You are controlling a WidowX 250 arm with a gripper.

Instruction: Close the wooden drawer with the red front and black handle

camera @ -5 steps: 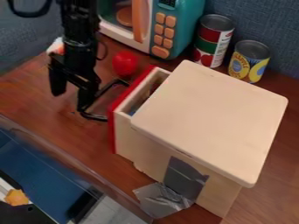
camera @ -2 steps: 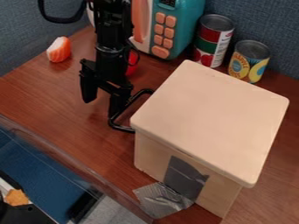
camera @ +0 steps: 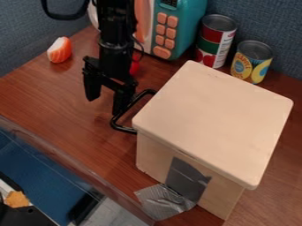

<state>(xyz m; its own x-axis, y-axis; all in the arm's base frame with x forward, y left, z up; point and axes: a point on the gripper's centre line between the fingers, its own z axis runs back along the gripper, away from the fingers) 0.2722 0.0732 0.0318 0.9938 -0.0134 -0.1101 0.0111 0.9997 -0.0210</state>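
The black gripper [camera: 106, 99] hangs left of the wooden box [camera: 215, 119], its two fingers apart and pointing down, with nothing seen between them. Its right finger is against or just beside the black handle [camera: 125, 129], a bent bar on the box's left side. The drawer that bears this handle is in, its front hidden under the lid's edge. Grey tape [camera: 186, 178] covers part of the box's near side and runs down to the table.
Behind the arm stands a teal toy microwave [camera: 183, 26]. Two cans, one red and green [camera: 213, 42] and one yellow and blue [camera: 252, 62], stand behind the box. A red object [camera: 134, 67] is partly hidden by the arm; an orange-white piece [camera: 59, 50] lies at the back left.
The gripper has moved right, and the drawer with its red front has slid into the box. Since the later earlier frame, the arm has shifted only slightly.
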